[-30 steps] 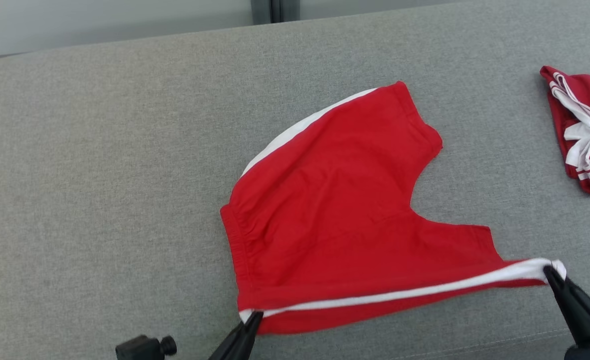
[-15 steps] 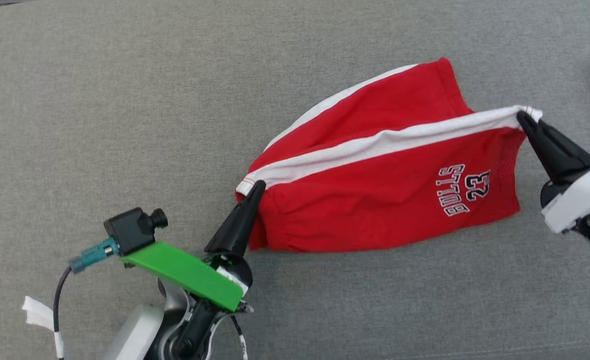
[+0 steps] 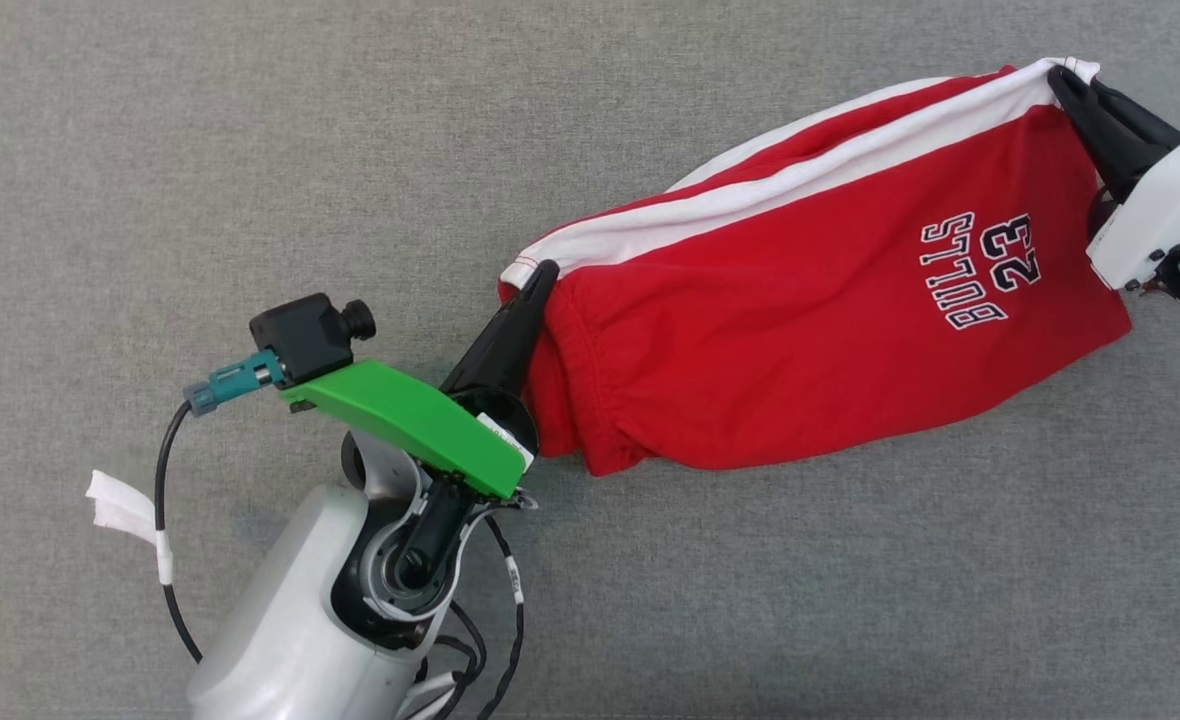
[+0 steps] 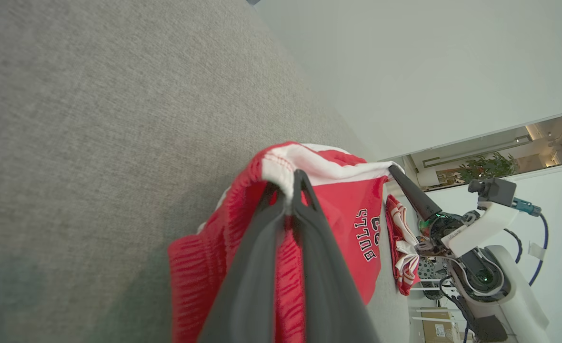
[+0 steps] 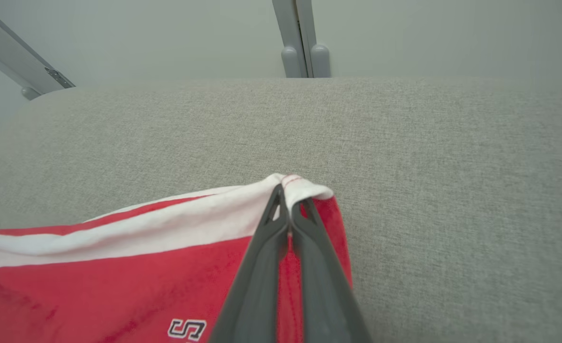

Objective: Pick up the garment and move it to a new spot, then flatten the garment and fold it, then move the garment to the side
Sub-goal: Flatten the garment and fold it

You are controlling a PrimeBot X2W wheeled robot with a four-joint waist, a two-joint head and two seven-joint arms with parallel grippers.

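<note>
diagonally stretched red shorts (image 3: 800, 330), waistband (image 3: 562, 380) lower left, left claw (image 3: 545, 272) and right claw (image 3: 1062, 78) pinching its ends

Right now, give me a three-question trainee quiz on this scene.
1. True or false: the left gripper and right gripper are both shut on the red shorts.
2. The print on the shorts reads: A) BULLS 23 B) LAKERS 24 C) HEAT 6.
3. Fill in: the left gripper pinches the white stripe at the ____ end.
Key: 1 true; 2 A; 3 waistband.
</note>
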